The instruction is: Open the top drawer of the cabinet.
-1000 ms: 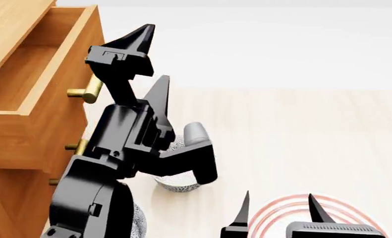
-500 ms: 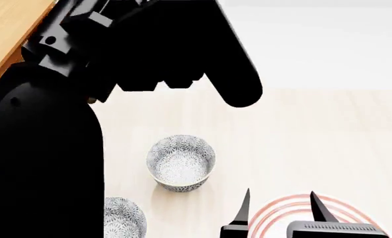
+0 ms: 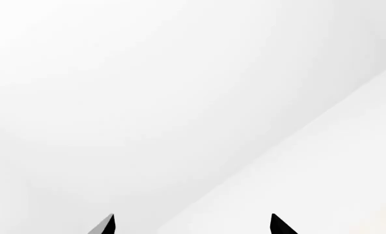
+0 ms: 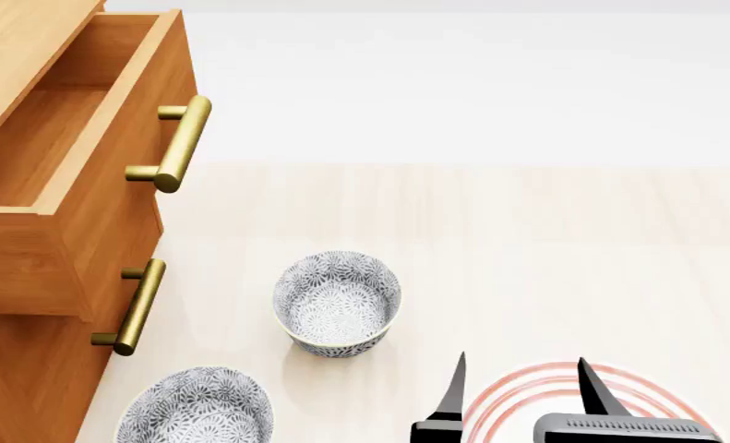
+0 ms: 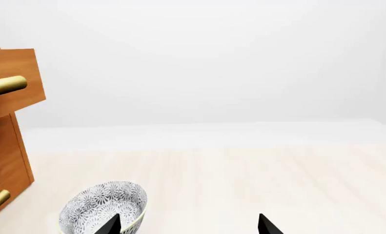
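The cabinet [image 4: 20, 369] stands at the left of the head view, orange-brown wood. Its top drawer [image 4: 106, 166] is pulled out, showing a plain empty wooden interior, with a brass bar handle [image 4: 180, 143] on its front. A second drawer handle [image 4: 137, 305] sits below. My left gripper [image 3: 191, 225] is out of the head view; in the left wrist view its two tips are apart and empty, facing blank white wall. My right gripper [image 4: 521, 388] is open and empty at the bottom of the head view, above a red-ringed plate [image 4: 512, 397]. The drawer's edge also shows in the right wrist view [image 5: 13, 80].
Two patterned grey bowls stand on the pale floor: one [image 4: 338, 303] to the right of the cabinet, one [image 4: 196, 406] at the bottom edge. The first bowl also shows in the right wrist view [image 5: 101, 204]. White wall lies beyond.
My left arm, which was at the top drawer's handle and then swept across the head view, has left that view. The drawer stays pulled out. The right gripper has not moved.
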`<state>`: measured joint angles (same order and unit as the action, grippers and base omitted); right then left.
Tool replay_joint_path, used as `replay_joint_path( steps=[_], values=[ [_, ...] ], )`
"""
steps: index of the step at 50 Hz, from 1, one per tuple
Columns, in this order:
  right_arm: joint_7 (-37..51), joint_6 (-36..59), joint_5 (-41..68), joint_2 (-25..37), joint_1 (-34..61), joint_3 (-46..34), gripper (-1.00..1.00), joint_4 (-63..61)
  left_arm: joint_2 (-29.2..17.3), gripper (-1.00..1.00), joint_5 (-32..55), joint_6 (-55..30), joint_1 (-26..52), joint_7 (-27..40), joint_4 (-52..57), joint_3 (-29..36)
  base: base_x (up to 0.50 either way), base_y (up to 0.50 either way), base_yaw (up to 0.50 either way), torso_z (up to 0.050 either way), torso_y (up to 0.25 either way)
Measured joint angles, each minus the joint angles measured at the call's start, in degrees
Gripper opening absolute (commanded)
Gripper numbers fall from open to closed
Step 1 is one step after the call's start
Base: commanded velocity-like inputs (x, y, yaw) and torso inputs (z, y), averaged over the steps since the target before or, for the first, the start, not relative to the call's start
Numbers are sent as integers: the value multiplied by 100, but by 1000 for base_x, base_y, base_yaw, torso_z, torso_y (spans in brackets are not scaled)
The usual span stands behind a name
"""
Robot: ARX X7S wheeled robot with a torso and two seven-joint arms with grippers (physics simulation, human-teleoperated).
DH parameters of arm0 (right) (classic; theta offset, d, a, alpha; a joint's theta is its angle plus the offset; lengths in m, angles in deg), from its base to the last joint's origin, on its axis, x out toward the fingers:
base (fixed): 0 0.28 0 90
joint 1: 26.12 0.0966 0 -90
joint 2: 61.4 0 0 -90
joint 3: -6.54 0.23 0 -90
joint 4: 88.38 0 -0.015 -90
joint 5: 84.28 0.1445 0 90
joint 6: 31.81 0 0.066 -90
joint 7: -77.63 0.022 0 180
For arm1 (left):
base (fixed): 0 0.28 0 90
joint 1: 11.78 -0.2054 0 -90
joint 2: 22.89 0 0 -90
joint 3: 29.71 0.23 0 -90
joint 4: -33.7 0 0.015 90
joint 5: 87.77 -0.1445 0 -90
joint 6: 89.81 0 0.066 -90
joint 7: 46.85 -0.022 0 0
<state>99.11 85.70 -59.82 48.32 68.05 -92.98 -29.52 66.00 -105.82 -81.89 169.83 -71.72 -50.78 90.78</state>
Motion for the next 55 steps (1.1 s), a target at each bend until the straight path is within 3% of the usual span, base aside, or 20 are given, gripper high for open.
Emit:
replay_joint_path(
  steps=[11,20,37,55],
  values=[
    [6,-68,-12,1,-7,-8,100,99,48,100,1553,215,111,1282,-1455,-1232,0,0,0,0,0],
    [-3,-115,-8,-2,3,-19,100,195,41,100,2399,456,138,1949,-2298,-1726,0,0,0,0,0],
    [-24,-218,26,19,-39,-5,100,308,32,100,3279,928,150,2520,-3402,-2065,0,0,0,0,0],
    [-57,-316,65,50,-59,15,100,425,-43,100,3631,1615,263,2859,-4433,-2032,0,0,0,0,0]
  ],
)
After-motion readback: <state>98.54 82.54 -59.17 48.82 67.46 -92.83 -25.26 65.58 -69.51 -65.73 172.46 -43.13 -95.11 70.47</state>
